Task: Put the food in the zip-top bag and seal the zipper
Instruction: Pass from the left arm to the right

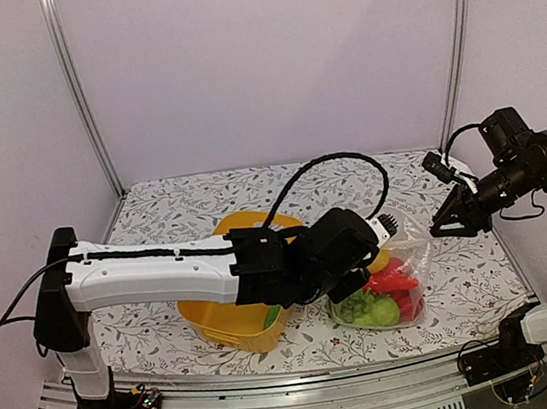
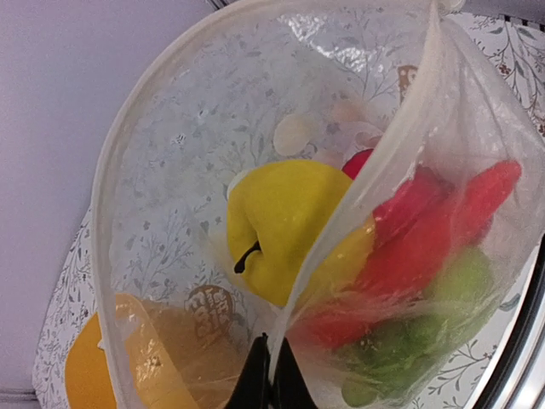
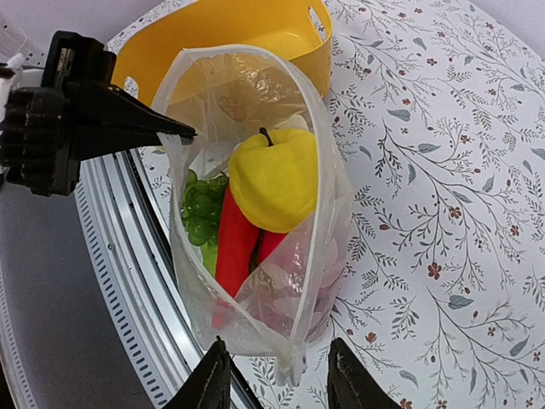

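One zip-top bag, one yellow basket

Wide-open zip-top bag, yellow apple inside, left pincer on rim

Bright, soft, even light fills all three views, leaving only faint shadows in the top view. In the left wrist view the zip-top bag looks hazy and slightly soft, with a pale sheen near one o'clock.

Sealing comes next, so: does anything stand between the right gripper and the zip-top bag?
Nothing visible: the right gripper stands open by the zip-top bag's near corner. The yellow fruit sits in its mouth, though.
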